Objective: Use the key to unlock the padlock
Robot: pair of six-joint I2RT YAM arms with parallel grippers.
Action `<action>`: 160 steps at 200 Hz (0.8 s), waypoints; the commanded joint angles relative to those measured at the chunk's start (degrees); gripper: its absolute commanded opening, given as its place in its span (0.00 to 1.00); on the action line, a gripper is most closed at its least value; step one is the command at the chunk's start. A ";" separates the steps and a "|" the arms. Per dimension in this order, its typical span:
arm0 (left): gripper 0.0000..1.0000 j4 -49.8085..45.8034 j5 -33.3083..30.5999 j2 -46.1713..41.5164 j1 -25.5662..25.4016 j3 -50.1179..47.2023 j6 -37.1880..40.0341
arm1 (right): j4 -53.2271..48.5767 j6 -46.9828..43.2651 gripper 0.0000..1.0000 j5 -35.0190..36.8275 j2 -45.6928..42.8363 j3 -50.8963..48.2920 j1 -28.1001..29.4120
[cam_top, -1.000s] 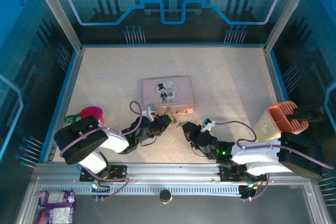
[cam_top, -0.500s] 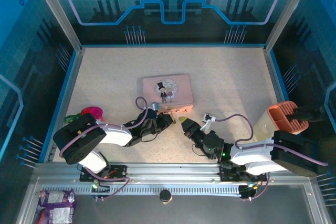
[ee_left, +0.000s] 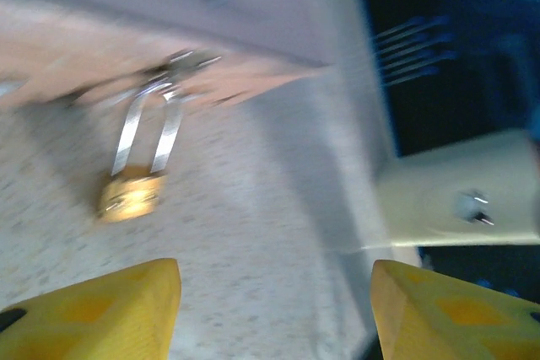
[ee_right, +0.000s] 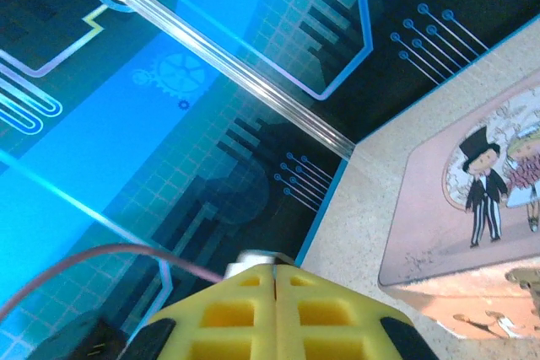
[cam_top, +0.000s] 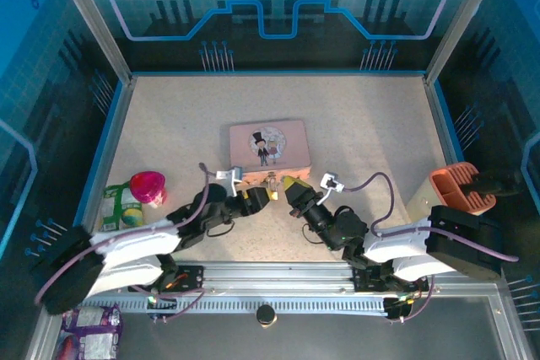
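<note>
Left gripper (ee_left: 274, 292): wide open, empty, near padlock (ee_left: 131, 194).
Right gripper (ee_right: 276, 284): pads pressed together; whether the key sits between them cannot be told.
Padlock: hanging, shackle at front edge of pink tin (cam_top: 291, 145).
Risk: a nudged lock may swing and the keyhole be missed.
Surface: speckled beige.
Room: blue circuit-print walls, aluminium frame.

The tin (cam_top: 268, 147) is sitting mid-frame on the worktop (cam_top: 363, 124). The padlock (cam_top: 272, 180) is hanging just below its lower edge. The left gripper (cam_top: 261, 197) is pointing at it from the lower left, and the right gripper (cam_top: 292, 185) is flanking it on the right.
</note>
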 commanded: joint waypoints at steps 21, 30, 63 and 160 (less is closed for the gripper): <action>0.59 6.44 5.37 -15.33 -1.16 -2.75 13.64 | 3.10 -5.82 0.00 -0.72 -0.76 2.97 0.87; 0.57 8.06 7.21 -15.83 -1.16 -2.44 14.23 | 3.10 -5.85 0.00 -1.25 -0.82 3.45 0.85; 0.55 15.22 10.78 -12.52 -1.24 -1.73 12.99 | 3.15 -6.15 0.00 -2.76 -1.09 4.86 1.19; 0.33 20.13 11.61 -7.66 -1.07 1.13 11.85 | 3.15 -6.17 0.00 -2.27 -1.02 4.44 3.31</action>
